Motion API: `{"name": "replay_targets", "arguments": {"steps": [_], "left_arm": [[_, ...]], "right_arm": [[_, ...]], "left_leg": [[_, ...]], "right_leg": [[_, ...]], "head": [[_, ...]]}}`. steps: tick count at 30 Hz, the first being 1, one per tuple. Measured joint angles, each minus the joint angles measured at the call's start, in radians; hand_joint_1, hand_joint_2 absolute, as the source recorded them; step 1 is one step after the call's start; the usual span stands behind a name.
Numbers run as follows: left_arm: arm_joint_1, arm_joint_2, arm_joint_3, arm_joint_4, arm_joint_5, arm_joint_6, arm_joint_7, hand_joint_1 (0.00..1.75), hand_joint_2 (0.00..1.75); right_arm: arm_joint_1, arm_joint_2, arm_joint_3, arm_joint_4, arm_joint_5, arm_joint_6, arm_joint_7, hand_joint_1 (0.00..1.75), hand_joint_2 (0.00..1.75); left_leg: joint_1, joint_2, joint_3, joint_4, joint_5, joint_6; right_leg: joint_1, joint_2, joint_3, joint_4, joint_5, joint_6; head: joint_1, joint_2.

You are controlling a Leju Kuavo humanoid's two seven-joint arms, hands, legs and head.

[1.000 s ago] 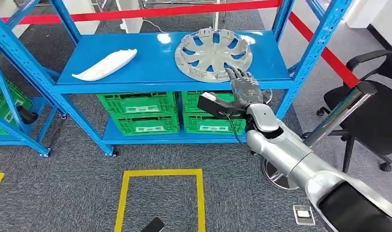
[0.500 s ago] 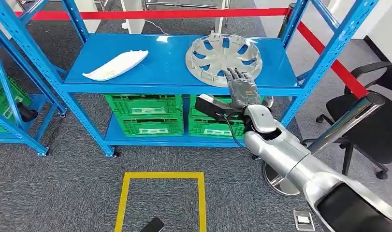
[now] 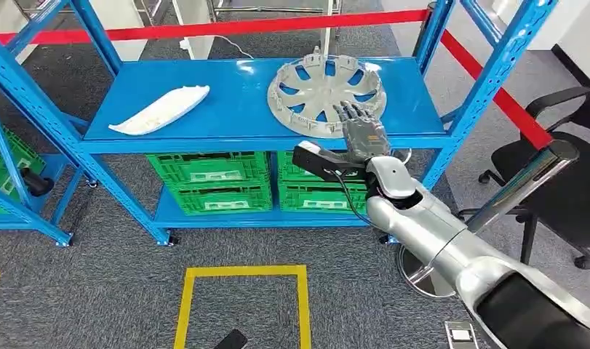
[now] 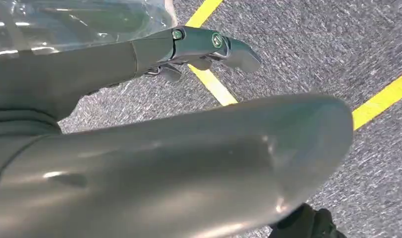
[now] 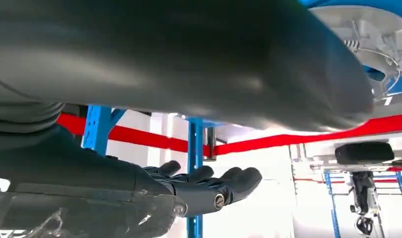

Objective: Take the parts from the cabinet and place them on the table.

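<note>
The blue shelf (image 3: pixel 241 94) carries a white panel (image 3: pixel 159 110) and a grey hubcap (image 3: pixel 321 87) (well apart).

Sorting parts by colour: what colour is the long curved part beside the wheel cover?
White long curved part, clearest in the head view.

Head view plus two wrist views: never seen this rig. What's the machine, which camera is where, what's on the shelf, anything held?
It is a two-armed humanoid. The wide picture comes from its head, looking down at a blue shelf. On the shelf lie a grey wheel cover and a white curved part; green crates sit below. The right robot hand reaches the wheel cover's near rim, fingers spread, gripping nothing yet. The other two pictures come from cameras at each wrist. The left robot hand hangs over grey carpet with yellow floor tape, holding nothing.
</note>
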Motion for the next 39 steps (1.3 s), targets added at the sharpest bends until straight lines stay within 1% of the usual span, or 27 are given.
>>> {"name": "replay_targets", "arguments": {"steps": [2,3,5,8,9,10,12,13,14,15,17,18,19,20,22,24,25,27,28,29,30,32,33,34,35,36,39], "left_arm": [[0.0,0.0,0.001,0.0,0.0,0.0,0.0,0.0,0.0],[0.0,-0.001,0.001,0.0,0.0,0.0,0.0,0.0,0.0],[-0.002,0.0,0.003,0.0,0.0,0.0,0.0,0.0,0.0],[0.001,0.0,0.005,0.0,0.0,0.0,0.003,0.0,0.0],[0.0,0.0,0.005,0.0,0.0,0.0,0.003,0.0,0.0],[-0.002,0.0,0.005,0.0,0.0,0.0,0.003,0.0,0.0],[-0.002,0.0,0.005,0.0,-0.001,0.0,0.003,0.0,0.0],[0.0,0.0,0.005,0.0,-0.001,0.0,0.005,0.0,0.0],[0.001,0.0,0.005,0.0,-0.001,0.0,0.005,0.0,0.0],[0.002,0.0,0.005,0.0,-0.001,0.0,0.005,0.0,0.0],[0.002,-0.001,0.006,0.0,-0.002,0.001,0.005,0.0,0.0],[0.003,-0.001,0.006,0.0,-0.002,0.001,0.004,0.0,0.0],[0.002,-0.003,0.006,0.0,-0.003,0.003,0.005,0.0,0.0],[0.002,-0.003,0.006,0.0,-0.004,0.003,0.005,0.0,0.0],[0.006,-0.007,0.006,0.0,-0.007,0.001,0.004,0.0,0.0],[0.001,-0.006,0.007,0.0,-0.009,0.001,0.004,0.0,0.0],[-0.001,-0.006,0.008,0.0,-0.009,0.002,0.004,0.0,0.0],[-0.001,-0.005,0.012,0.0,-0.009,0.001,0.004,0.0,0.0],[0.0,-0.005,0.013,0.0,-0.009,0.001,0.004,0.0,0.0],[0.003,-0.005,0.014,0.0,-0.01,0.0,0.004,0.0,0.0],[0.004,-0.005,0.014,0.0,-0.01,0.001,0.004,0.0,0.0],[0.004,-0.005,0.016,0.0,-0.01,0.001,0.004,0.0,0.0],[0.006,-0.005,0.016,0.0,-0.01,0.001,0.004,0.0,0.0],[0.005,-0.005,0.017,0.0,-0.01,0.001,0.004,0.0,0.0],[0.004,-0.005,0.018,0.0,-0.011,0.001,0.005,0.0,0.0],[0.006,-0.005,0.02,0.0,-0.011,0.002,0.005,0.0,0.0],[0.003,-0.005,0.023,0.0,-0.012,0.002,0.005,0.0,0.0]], "right_arm": [[0.0,0.0,0.0,0.0,0.0,0.001,0.0,0.0,0.0],[-0.001,0.0,0.0,0.0,0.0,0.002,0.001,0.0,0.0],[-0.003,0.0,0.0,-0.001,0.0,0.004,0.002,0.0,0.0],[0.0,-0.001,-0.002,-0.003,0.0,0.003,0.002,0.0,0.0],[-0.003,0.0,-0.002,-0.005,0.0,0.003,0.002,0.0,0.0],[-0.006,0.0,-0.002,-0.006,0.0,0.003,0.002,0.0,0.0],[-0.002,-0.002,-0.001,-0.006,0.0,0.003,0.003,0.0,0.0],[0.004,-0.003,-0.001,-0.006,0.0,0.005,0.003,0.0,0.0],[0.009,-0.004,-0.001,-0.006,0.0,0.005,0.005,0.0,0.0],[0.01,-0.004,-0.001,-0.006,0.0,0.006,0.006,0.0,0.0],[0.008,-0.006,-0.002,-0.006,0.0,0.005,0.008,0.0,0.0],[0.009,-0.009,-0.002,-0.006,0.0,0.005,0.01,0.0,0.0],[0.008,-0.011,-0.001,-0.006,0.0,0.008,0.011,0.0,0.0],[0.009,-0.011,-0.002,-0.006,0.0,0.007,0.011,0.0,0.0],[0.012,-0.015,-0.004,-0.007,0.0,0.006,0.017,0.0,0.0],[0.01,-0.016,-0.008,-0.01,0.0,0.0,0.021,0.0,0.0],[0.007,-0.017,-0.008,-0.01,0.003,0.0,0.022,0.0,0.0],[0.011,-0.017,-0.007,-0.01,0.004,-0.001,0.021,0.0,0.0],[0.017,-0.017,-0.007,-0.01,0.004,-0.001,0.021,0.0,0.0],[0.022,-0.017,-0.007,-0.01,0.004,-0.001,0.021,0.0,0.0],[0.025,-0.017,-0.007,-0.01,0.004,-0.001,0.021,0.0,0.0],[0.025,-0.017,-0.008,-0.01,0.005,-0.001,0.022,0.0,0.0],[0.025,-0.017,-0.008,-0.01,0.007,-0.001,0.024,0.0,0.0],[0.024,-0.017,-0.007,-0.009,0.011,0.0,0.027,0.0,0.0],[0.023,-0.018,-0.007,-0.009,0.013,0.0,0.03,0.0,0.0],[0.027,-0.018,-0.008,-0.008,0.015,0.001,0.036,0.0,0.0],[0.025,-0.021,-0.011,-0.008,0.022,0.0,0.044,0.0,0.0]], "left_leg": [[0.005,0.001,0.069,-0.175,0.106,0.0],[-0.003,0.001,0.08,-0.18,0.088,0.003],[-0.005,0.0,0.097,-0.212,0.067,0.026],[0.002,-0.001,0.11,-0.222,0.062,0.046],[0.001,-0.001,0.118,-0.224,0.059,0.052],[0.001,-0.001,0.122,-0.224,0.055,0.058],[-0.002,-0.001,0.132,-0.223,0.044,0.063],[-0.005,-0.001,0.139,-0.223,0.038,0.064],[-0.006,-0.002,0.148,-0.223,0.031,0.065],[-0.007,-0.003,0.158,-0.223,0.023,0.064],[-0.007,-0.003,0.184,-0.224,0.004,0.061],[-0.005,-0.003,0.189,-0.226,-0.003,0.056],[-0.006,-0.003,0.189,-0.227,-0.005,0.05],[-0.005,-0.003,0.186,-0.229,-0.01,0.042],[-0.006,-0.002,0.202,-0.227,-0.007,0.032],[-0.007,-0.001,0.2,-0.204,-0.021,0.027],[-0.006,0.0,0.173,-0.148,-0.042,0.024],[-0.004,0.0,0.086,0.0,-0.099,0.015],[-0.003,0.0,0.047,0.049,-0.109,0.012],[-0.001,0.0,0.027,0.057,-0.097,0.01],[0.002,0.0,0.025,0.028,-0.059,0.006],[0.006,0.0,0.067,-0.127,0.073,0.0],[0.005,0.0,0.087,-0.181,0.106,-0.001],[-0.004,0.002,0.079,-0.189,0.06,0.003],[-0.007,0.008,0.094,-0.218,0.06,0.017],[-0.007,0.007,0.089,-0.215,0.076,0.032],[-0.002,0.007,0.107,-0.218,0.067,0.052]], "right_leg": [[-0.003,0.0,0.023,0.002,-0.018,0.009],[0.001,0.002,0.027,-0.001,-0.023,0.016],[0.001,0.003,0.021,0.0,-0.025,0.027],[-0.001,-0.001,0.022,0.012,-0.03,0.043],[0.0,-0.002,0.008,0.051,-0.04,0.045],[0.0,-0.002,-0.026,0.113,-0.064,0.047],[0.001,-0.002,-0.12,0.264,-0.116,0.05],[0.001,-0.002,-0.16,0.309,-0.117,0.048],[0.002,-0.002,-0.173,0.304,-0.097,0.045],[0.004,-0.002,-0.167,0.257,-0.05,0.039],[0.013,-0.002,-0.112,0.085,0.075,0.025],[0.02,-0.002,-0.095,0.042,0.092,0.018],[0.027,-0.002,-0.098,0.021,0.065,0.015],[0.027,-0.001,-0.092,0.016,0.072,0.009],[0.027,-0.001,-0.082,0.005,0.061,-0.002],[0.017,0.0,-0.051,-0.013,0.06,-0.008],[0.016,-0.001,-0.041,-0.018,0.056,-0.013],[0.015,-0.001,-0.028,-0.018,0.043,-0.014],[0.014,-0.001,-0.02,-0.018,0.035,-0.013],[0.013,-0.001,-0.012,-0.017,0.029,-0.012],[0.012,0.0,-0.001,-0.016,0.02,-0.01],[0.006,0.0,0.027,-0.013,-0.001,-0.001],[0.003,-0.001,0.037,-0.014,-0.012,0.006],[0.003,0.0,0.044,-0.011,-0.014,0.01],[0.006,0.001,0.039,-0.008,-0.02,0.019],[0.006,0.001,0.047,-0.004,-0.027,0.026],[0.005,-0.002,0.045,0.021,-0.04,0.04]], "head": [[-0.001,0.0],[-0.004,0.0],[-0.004,0.0],[-0.003,0.0],[0.0,0.0],[0.002,0.0],[0.005,0.0],[0.005,0.0],[0.006,0.0],[0.007,0.0],[0.007,0.0],[0.006,0.0],[0.0,0.0],[0.007,0.0],[0.007,0.0],[0.007,0.0],[0.001,0.0],[0.002,0.0],[0.001,0.0],[0.002,0.0],[0.002,0.0],[0.002,0.0],[0.002,0.0],[-0.001,0.0],[-0.01,0.0],[-0.001,0.0],[0.001,0.0]]}}
